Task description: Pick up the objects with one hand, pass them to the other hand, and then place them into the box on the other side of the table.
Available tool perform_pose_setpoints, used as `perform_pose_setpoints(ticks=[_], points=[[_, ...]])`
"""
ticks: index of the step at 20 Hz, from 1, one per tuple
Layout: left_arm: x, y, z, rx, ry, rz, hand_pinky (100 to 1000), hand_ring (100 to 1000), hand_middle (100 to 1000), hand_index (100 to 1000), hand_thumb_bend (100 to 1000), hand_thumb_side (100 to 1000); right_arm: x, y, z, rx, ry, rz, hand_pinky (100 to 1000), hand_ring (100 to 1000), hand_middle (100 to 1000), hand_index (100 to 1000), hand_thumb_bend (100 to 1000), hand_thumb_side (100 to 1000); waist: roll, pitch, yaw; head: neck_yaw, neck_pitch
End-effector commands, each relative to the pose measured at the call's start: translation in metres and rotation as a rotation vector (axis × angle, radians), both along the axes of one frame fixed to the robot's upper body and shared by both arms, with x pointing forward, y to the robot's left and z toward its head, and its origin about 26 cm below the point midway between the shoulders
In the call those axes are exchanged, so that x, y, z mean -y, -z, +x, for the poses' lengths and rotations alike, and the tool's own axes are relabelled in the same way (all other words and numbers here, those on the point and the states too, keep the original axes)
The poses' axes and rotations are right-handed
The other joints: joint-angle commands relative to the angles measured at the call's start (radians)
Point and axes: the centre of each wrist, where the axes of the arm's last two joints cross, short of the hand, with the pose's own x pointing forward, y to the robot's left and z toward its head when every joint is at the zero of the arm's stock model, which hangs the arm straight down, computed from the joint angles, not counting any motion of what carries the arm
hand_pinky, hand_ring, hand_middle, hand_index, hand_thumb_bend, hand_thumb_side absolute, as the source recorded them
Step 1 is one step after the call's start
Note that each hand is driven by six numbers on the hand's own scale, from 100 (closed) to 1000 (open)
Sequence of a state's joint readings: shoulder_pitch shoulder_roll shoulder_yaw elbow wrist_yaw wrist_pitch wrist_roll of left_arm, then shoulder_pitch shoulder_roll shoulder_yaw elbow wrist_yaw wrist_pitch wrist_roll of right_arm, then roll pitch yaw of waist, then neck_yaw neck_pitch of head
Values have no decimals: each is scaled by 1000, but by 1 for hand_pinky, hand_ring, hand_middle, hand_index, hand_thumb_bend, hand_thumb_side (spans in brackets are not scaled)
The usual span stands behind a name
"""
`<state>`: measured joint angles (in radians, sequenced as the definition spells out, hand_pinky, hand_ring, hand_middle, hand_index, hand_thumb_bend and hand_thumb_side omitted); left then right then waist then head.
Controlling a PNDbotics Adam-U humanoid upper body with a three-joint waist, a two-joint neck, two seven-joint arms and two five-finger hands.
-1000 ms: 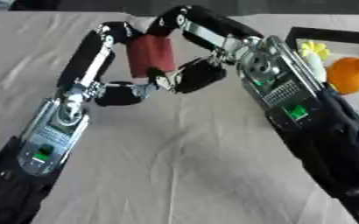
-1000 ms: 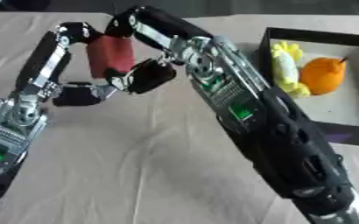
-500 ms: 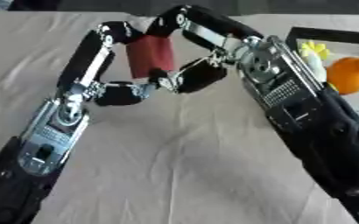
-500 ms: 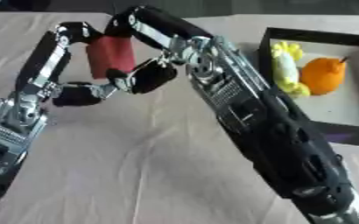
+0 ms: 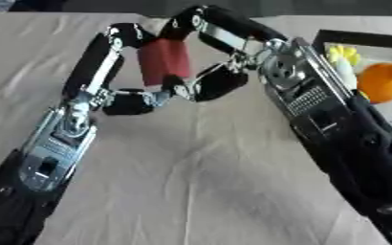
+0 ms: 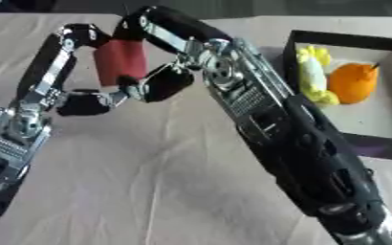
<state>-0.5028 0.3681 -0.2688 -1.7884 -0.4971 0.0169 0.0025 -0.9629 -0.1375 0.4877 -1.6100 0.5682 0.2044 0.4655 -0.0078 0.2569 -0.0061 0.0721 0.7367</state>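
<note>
A dark red cube (image 5: 164, 61) is held above the beige cloth at upper centre, gripped from both sides. My left hand (image 5: 99, 64) comes in from the lower left, its fingers curled over the cube's left side and top and its thumb under it. My right hand (image 5: 233, 40) reaches in from the right, fingers arched over the cube's top and thumb (image 5: 219, 82) pressed against its lower right. The black-rimmed box (image 6: 343, 39) lies at the right edge, behind my right forearm.
In the box lie an orange fruit (image 6: 353, 82) and a yellow object (image 6: 315, 72). Wrinkled beige cloth (image 5: 191, 182) covers the table between the two forearms and toward the front.
</note>
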Motion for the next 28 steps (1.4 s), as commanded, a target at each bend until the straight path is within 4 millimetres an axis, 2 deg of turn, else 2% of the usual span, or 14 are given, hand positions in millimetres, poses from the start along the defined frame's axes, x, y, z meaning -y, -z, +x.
perform_pose_setpoints(ticks=[1, 3, 5, 6, 7, 11, 15, 21, 28], points=[[3, -11, -3, 46, 28, -26, 731, 650, 527, 620, 328, 157, -2, -7, -1, 30, 7, 14, 932, 766, 585, 590, 100, 100, 3, -34, 1, 1, -6], [3, -11, -3, 54, 25, -31, 740, 667, 548, 699, 456, 255, -2, -7, -2, 35, 9, 21, 928, 750, 551, 557, 100, 100, 3, -34, 1, 2, -8], [3, -11, -3, 60, 21, -34, 746, 679, 568, 736, 549, 316, -2, -8, -3, 38, 11, 25, 924, 741, 536, 545, 100, 100, 3, -35, -1, 2, -9], [3, -11, -3, 63, 17, -35, 745, 679, 569, 739, 555, 320, -1, -8, -3, 39, 11, 25, 924, 740, 534, 544, 100, 100, 3, -35, -1, 3, -9], [3, -10, -3, 66, 14, -34, 747, 685, 579, 752, 616, 361, -1, -9, -3, 39, 11, 24, 922, 731, 521, 534, 100, 100, 4, -35, -2, 3, -9], [3, -10, -3, 80, -2, -27, 757, 701, 598, 778, 724, 422, 0, -10, -4, 37, 11, 29, 922, 727, 514, 527, 100, 100, 5, -36, -2, 3, -9], [2, -10, -2, 88, -19, -3, 772, 720, 616, 797, 780, 470, 2, -11, -4, 32, 13, 33, 920, 725, 513, 526, 100, 100, 6, -36, -4, 3, -11], [1, -8, -1, 88, -41, 64, 796, 744, 642, 817, 855, 492, 3, -11, -3, 24, 20, 44, 920, 725, 514, 527, 100, 100, 8, -37, -5, 4, -13], [-1, -4, 0, 78, -115, 91, 803, 752, 654, 841, 867, 474, 9, -14, -3, 20, 36, 67, 920, 725, 514, 528, 100, 100, 8, -38, -8, 5, -16]])
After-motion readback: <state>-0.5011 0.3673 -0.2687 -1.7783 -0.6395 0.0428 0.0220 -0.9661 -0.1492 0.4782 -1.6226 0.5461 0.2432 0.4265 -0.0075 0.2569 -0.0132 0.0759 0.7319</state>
